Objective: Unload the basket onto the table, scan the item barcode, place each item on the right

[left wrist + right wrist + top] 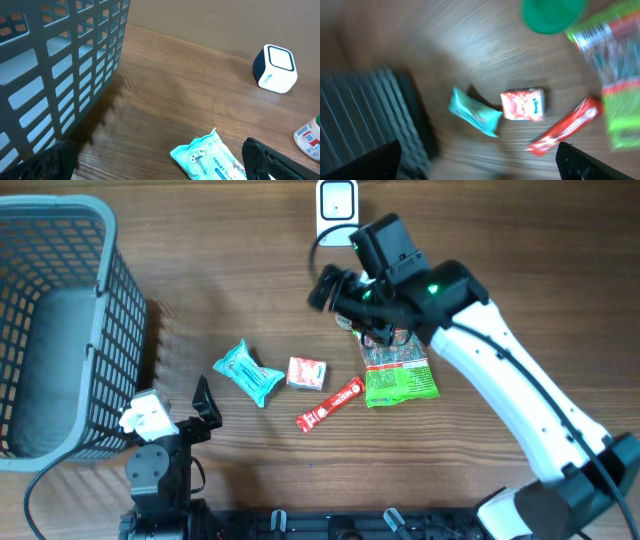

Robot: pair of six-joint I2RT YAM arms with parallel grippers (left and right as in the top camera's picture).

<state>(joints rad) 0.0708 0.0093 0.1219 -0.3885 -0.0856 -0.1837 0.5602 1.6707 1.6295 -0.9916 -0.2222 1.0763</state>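
Nearest the overhead camera, the white right arm (500, 370) reached across a brown wood-grain desk (200, 260). Beyond the desk's far edge, only a plain brown backdrop showed in the left wrist view. The right jaws stood released, wide apart and empty, above the items. The left jaws, low at the desk's near edge, were also spread and held nothing.

A small bottle (309, 139) with a green cap (553, 12) sat under the right jaws, just beside the top end of a green snack bag (398, 375), on the side toward a white scanner (338, 202) at the far edge. The bottle seemed to stand upright, long axis vertical, cap up, its barcode label turned toward the left arm.

A grey basket (60, 330) filled the left side. A teal tissue pack (247, 372), a small red-and-white packet (306, 373) and a red sachet (330, 405) lay mid-desk.
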